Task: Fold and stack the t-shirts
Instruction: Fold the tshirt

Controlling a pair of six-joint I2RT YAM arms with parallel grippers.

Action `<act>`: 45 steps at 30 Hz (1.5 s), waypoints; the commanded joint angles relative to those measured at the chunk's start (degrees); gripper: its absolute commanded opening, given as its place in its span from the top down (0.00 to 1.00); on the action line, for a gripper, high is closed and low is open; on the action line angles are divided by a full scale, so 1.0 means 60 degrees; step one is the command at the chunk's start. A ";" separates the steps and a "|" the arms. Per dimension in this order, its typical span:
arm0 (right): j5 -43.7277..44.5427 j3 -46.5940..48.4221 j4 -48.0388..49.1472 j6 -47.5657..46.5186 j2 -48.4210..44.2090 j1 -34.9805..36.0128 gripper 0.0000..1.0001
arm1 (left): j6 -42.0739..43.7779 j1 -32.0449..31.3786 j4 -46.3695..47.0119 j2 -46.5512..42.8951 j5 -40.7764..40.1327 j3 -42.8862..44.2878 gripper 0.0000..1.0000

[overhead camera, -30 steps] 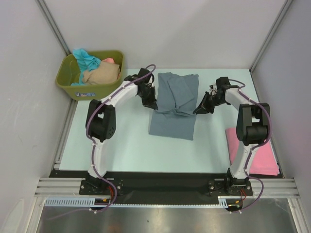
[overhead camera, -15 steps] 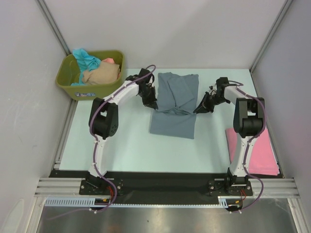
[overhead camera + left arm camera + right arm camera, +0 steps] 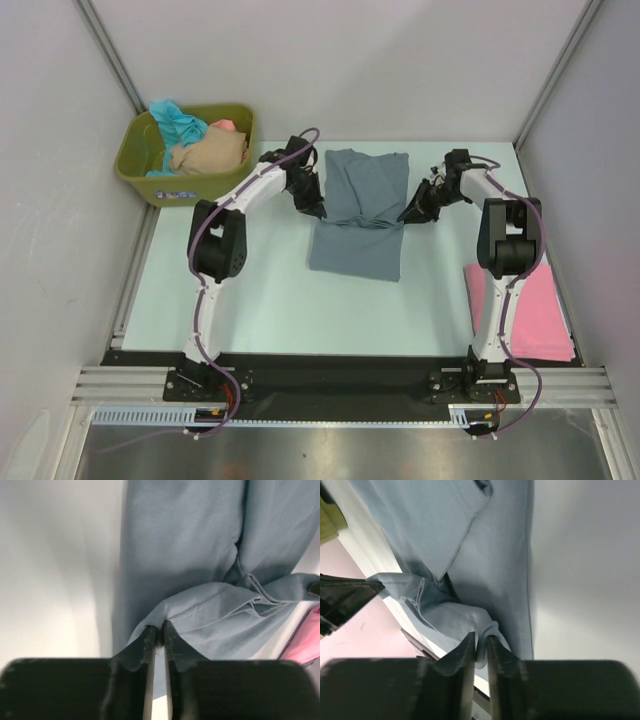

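A slate grey-blue t-shirt (image 3: pixel 358 215) lies in the middle of the table, its lower part folded up over itself. My left gripper (image 3: pixel 315 210) stands at the shirt's left edge. In the left wrist view this gripper (image 3: pixel 159 632) is shut on a hemmed fold of the shirt (image 3: pixel 185 545), its jaws almost together. At the shirt's right edge is my right gripper (image 3: pixel 405 215). The right wrist view shows that gripper (image 3: pixel 481 642) pinching a bunched fold of the same cloth (image 3: pixel 490 555). A folded pink t-shirt (image 3: pixel 545 315) lies at the near right.
An olive-green tub (image 3: pixel 135 172) stands at the back left, holding a teal t-shirt (image 3: pixel 178 120), a beige one (image 3: pixel 210 150) and a salmon one (image 3: pixel 226 125). Grey walls close the table's back and sides. The pink shirt (image 3: pixel 305 645) shows past the grey fold.
Both grippers have moved a little toward the back of the table, drawing the grey-blue shirt's fold with them. The jaws have eased slightly, with cloth still between them.
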 commanded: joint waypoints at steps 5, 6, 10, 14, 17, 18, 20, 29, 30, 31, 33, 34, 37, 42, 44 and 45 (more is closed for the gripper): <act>0.1073 0.1415 -0.1224 -0.0497 0.0211 -0.0367 0.65 | 0.0155 0.0146 -0.0625 -0.0189 -0.1600 0.0835 0.40; 0.2179 0.1637 -0.1545 -0.0688 0.0095 -0.0324 0.60 | 0.0359 0.0132 -0.0655 -0.0379 -0.1867 0.0820 0.29; 0.3727 0.1816 -0.2311 -0.1306 -0.0650 0.0188 0.53 | 0.0989 -0.0350 -0.0336 -0.1738 -0.2427 0.0165 0.27; 0.3845 0.0864 -0.1697 -0.1043 -0.1706 0.1036 0.50 | 0.1065 -0.0864 0.1055 -0.2779 -0.1330 -0.1417 0.46; 0.3101 -0.0291 -0.0337 -0.0692 -0.2248 0.1506 0.53 | 0.0685 -0.1172 0.2185 -0.2798 -0.0085 -0.2459 0.56; 0.2591 -0.0570 0.0102 -0.0183 -0.2323 0.1638 0.56 | 0.0626 -0.1245 0.2332 -0.2696 0.0077 -0.2533 0.58; 0.2090 -0.1215 0.1303 0.0376 -0.2251 0.1931 0.61 | 0.0435 -0.1421 0.2654 -0.2462 0.0444 -0.2607 0.60; 0.0842 -0.2067 0.4822 0.2414 -0.1079 0.2314 0.95 | 0.0259 -0.1392 0.3314 -0.0850 0.0826 -0.1656 0.62; 0.0842 -0.2067 0.5056 0.2488 -0.0948 0.2284 0.97 | 0.0201 -0.1305 0.3445 -0.0777 0.0855 -0.1626 0.61; 0.0813 -0.2067 0.5188 0.2575 -0.0888 0.2270 0.98 | 0.0171 -0.1246 0.3548 -0.0674 0.0884 -0.1612 0.62; 0.0623 -0.2038 0.5554 0.2956 -0.0713 0.2182 0.99 | 0.0069 -0.1100 0.3767 -0.0571 0.1060 -0.1626 0.62; 0.0608 -0.2009 0.5585 0.3044 -0.0625 0.2153 0.98 | 0.0054 -0.1056 0.3827 -0.0527 0.1104 -0.1597 0.61; 0.0404 -0.1935 0.5862 0.3425 -0.0318 0.2035 0.99 | -0.0063 -0.0851 0.3915 -0.0176 0.1294 -0.1422 0.62; 0.0199 -0.1804 0.6243 0.4025 0.0224 0.1845 0.99 | -0.0137 -0.0616 0.4004 0.0176 0.1455 -0.1173 0.61; 0.0212 -0.1687 0.6274 0.4085 0.0473 0.1757 0.98 | -0.0137 -0.0601 0.4076 0.0191 0.1558 -0.1128 0.60; 0.0299 -0.1599 0.6274 0.4071 0.0562 0.1742 0.99 | -0.0137 -0.0601 0.4134 0.0176 0.1573 -0.1128 0.60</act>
